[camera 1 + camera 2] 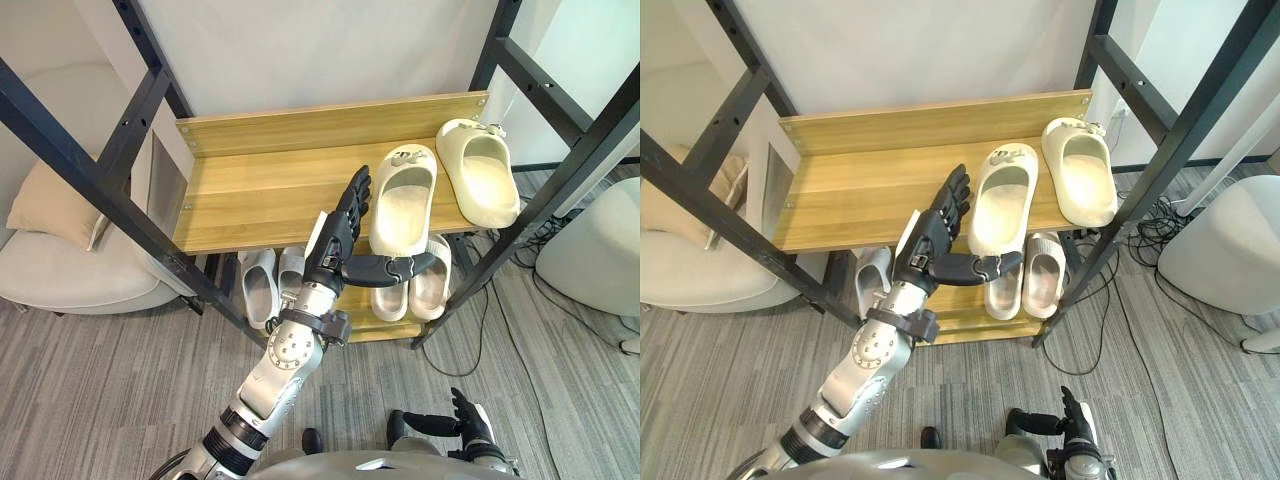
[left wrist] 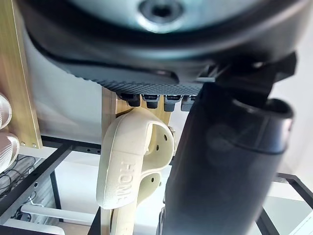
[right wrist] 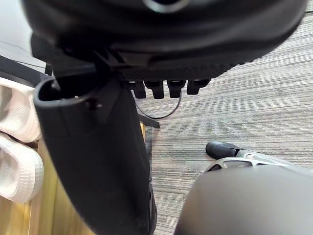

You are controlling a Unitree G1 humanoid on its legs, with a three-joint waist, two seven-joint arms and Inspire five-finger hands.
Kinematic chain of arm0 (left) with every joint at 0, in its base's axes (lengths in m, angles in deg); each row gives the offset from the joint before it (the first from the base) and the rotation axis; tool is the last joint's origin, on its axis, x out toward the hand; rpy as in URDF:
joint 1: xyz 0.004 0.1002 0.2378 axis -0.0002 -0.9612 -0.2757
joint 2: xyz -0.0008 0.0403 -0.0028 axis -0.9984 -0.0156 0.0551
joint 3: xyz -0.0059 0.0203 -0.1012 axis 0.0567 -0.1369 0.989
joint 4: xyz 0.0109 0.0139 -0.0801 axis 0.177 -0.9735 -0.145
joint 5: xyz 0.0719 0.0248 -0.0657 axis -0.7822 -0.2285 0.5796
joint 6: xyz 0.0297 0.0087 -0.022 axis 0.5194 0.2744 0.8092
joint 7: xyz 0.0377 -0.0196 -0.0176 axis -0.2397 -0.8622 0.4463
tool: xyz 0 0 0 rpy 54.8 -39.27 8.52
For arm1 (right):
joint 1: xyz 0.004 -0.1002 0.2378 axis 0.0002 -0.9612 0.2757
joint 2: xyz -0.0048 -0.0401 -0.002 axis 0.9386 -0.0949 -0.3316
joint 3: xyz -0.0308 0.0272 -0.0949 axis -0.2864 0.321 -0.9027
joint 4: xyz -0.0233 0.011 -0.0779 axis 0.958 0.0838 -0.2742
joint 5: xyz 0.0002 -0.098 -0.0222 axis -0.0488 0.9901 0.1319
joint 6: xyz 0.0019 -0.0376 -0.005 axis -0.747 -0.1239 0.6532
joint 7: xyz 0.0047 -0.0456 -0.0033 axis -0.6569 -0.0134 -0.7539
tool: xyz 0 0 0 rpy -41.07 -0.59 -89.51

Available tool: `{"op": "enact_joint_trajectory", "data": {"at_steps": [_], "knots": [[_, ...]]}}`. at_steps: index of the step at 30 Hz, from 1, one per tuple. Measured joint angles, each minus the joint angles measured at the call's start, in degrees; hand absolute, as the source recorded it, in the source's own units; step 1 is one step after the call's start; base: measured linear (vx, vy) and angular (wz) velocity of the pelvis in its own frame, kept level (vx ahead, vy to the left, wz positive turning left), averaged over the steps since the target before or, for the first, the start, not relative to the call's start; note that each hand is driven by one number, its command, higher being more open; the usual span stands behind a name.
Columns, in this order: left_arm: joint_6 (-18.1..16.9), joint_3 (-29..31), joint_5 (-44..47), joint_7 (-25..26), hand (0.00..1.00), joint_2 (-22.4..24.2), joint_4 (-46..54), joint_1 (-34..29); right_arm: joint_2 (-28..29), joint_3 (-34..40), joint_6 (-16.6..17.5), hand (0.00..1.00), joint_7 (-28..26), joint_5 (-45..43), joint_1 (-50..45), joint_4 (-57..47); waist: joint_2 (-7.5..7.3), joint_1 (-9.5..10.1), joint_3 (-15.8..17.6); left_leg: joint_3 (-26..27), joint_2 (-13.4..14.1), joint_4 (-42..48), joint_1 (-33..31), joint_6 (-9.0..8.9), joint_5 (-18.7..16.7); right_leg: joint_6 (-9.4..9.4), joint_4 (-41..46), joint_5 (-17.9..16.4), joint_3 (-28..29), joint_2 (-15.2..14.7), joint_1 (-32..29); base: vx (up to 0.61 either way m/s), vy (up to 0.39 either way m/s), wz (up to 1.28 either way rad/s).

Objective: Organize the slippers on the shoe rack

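Left eye view and right eye view show the shoe rack's top shelf (image 1: 260, 180) carrying two cream slippers: the nearer slipper (image 1: 402, 200) lies toe-in with its heel at the shelf's front edge, and the far slipper (image 1: 480, 175) sits to its right, apart from it and turned at a slight angle, so the two are not quite parallel. The left hand (image 1: 335, 245) is raised at the front of the shelf just beside the nearer slipper, its fingers straight and pointing toward the back of the rack and its thumb stretched sideways below the slipper's heel. It has hold of nothing, and whether the thumb actually touches the heel I cannot tell. In the left wrist view the same slipper (image 2: 129, 161) shows just past the fingertips. On the lower shelf (image 1: 375, 325), slippers are parked in two pairs, one grey pair (image 1: 268, 285) to the left of the arm and a white pair (image 1: 420, 285) under the cream ones. The right hand (image 1: 470, 425) hangs low over the grey floor, fingers loosely open and empty. My reading is that the job is nearly finished: every slipper in sight is already on the rack. At most, the cream pair wants squaring up side by side and nudging back from the edge.
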Motion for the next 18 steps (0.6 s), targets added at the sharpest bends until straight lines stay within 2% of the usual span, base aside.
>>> {"op": "enact_joint_trajectory", "data": {"at_steps": [11,18], "knots": [[-0.6,-1.8,-0.1,0.4,1.00,-0.3,-4.4,4.7,0.1,0.0,-0.2,1.00,0.0,0.0,0.0,0.0,-0.16,-0.03,-0.1,-0.2,-0.1,-0.8,0.5,-0.14,0.6,0.07,0.0,0.1,-0.2,-0.1,0.3,0.00,0.000,0.00],[0.1,-1.6,-0.7,1.4,1.00,-0.1,-8.5,10.2,0.3,0.2,-0.3,1.00,0.0,0.0,0.1,0.3,-0.16,-1.12,-0.1,0.0,0.0,-1.4,0.5,-0.56,0.9,0.09,0.0,0.1,0.0,0.1,-0.2,-0.01,-0.002,-0.01]]}}
